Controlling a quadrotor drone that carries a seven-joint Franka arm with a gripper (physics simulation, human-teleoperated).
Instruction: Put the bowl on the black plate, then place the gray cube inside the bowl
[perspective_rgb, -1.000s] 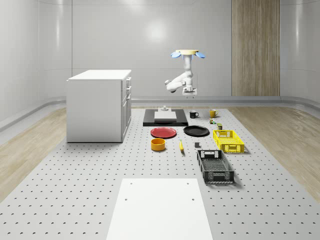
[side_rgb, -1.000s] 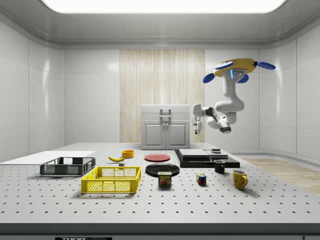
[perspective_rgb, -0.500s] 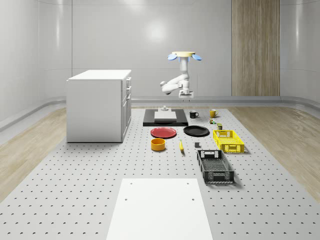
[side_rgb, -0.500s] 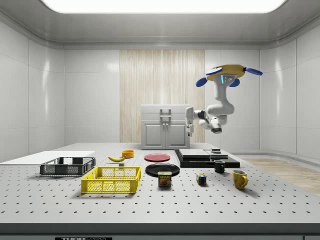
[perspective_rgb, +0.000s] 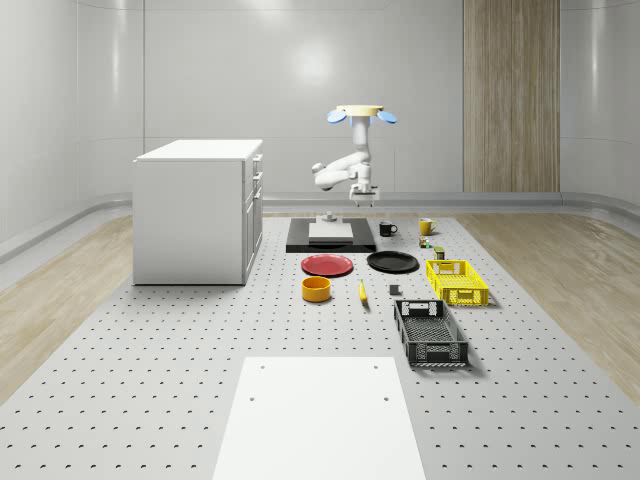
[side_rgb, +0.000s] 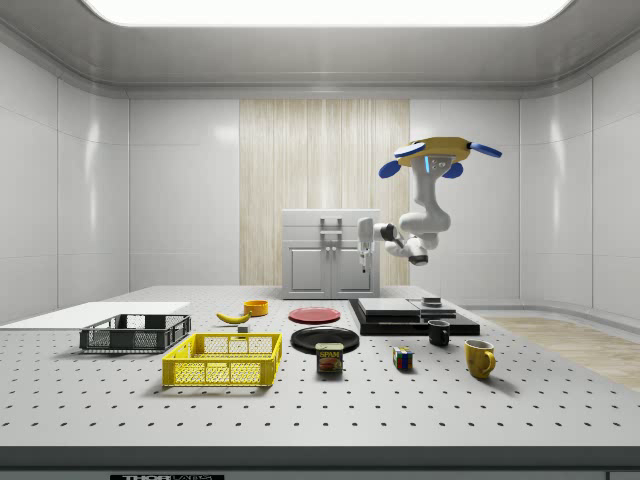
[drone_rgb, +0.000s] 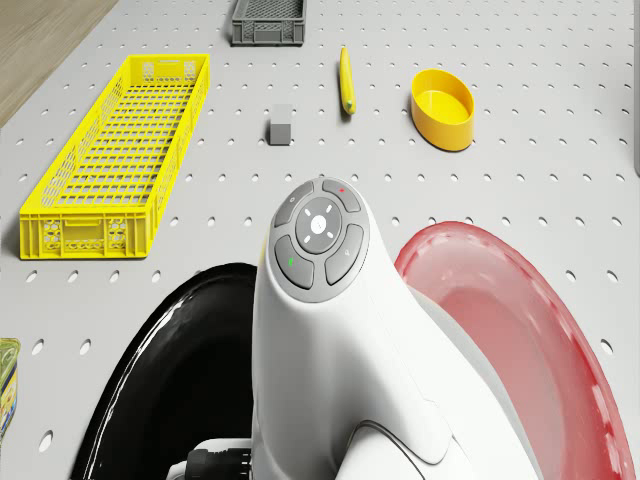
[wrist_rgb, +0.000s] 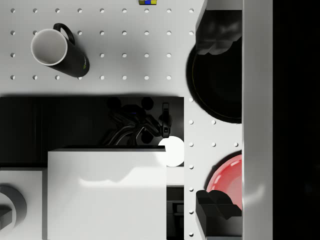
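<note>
- Since 1 s ago, my drone (perspective_rgb: 359, 111) and I have moved toward the whole-scene view's left, hovering above the black slab (perspective_rgb: 331, 236).
- Whole-scene: bowl (perspective_rgb: 316, 289) at 8 o'clock from the black plate (perspective_rgb: 392, 262); nothing done.
- Side: can (side_rgb: 329, 358) reads "SPAM".
- Drone: gray cube (drone_rgb: 281, 126) lies loose.
- Wrist: my gripper (wrist_rgb: 215, 120) is spread apart, empty.

Red plate (perspective_rgb: 327, 264), banana (perspective_rgb: 362, 291), yellow crate (perspective_rgb: 456, 281), black crate (perspective_rgb: 430, 333) on bench (perspective_rgb: 150, 360); white cabinet (perspective_rgb: 198, 210) standing off to one side.
</note>
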